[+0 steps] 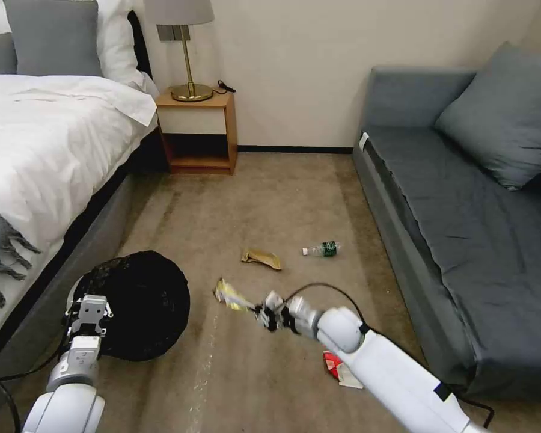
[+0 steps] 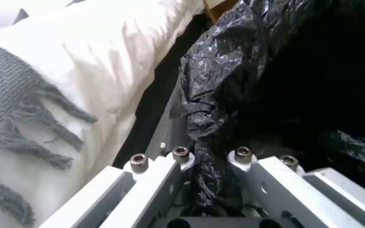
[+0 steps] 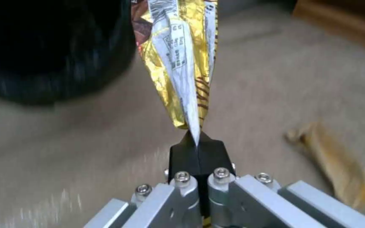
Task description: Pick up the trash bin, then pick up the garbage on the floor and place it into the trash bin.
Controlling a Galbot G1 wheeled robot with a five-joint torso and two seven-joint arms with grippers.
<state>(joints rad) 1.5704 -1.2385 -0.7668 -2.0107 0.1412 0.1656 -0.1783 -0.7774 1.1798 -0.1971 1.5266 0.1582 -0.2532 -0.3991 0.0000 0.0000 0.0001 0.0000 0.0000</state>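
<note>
The trash bin, lined with a crinkled black bag, hangs just above the carpet beside the bed. My left gripper is shut on its near rim, and the bag liner bunches between the fingers. A yellow-silver snack wrapper is pinched by its corner in my right gripper, held right of the bin; the wrapper points toward the bin's dark mouth. On the carpet lie a brown paper bag, a clear bottle with a green label and a red-and-white packet under my right arm.
A bed with white sheets and a fringed grey throw runs along the left. A wooden nightstand with a brass lamp stands at the back wall. A grey sofa fills the right. Open carpet lies between them.
</note>
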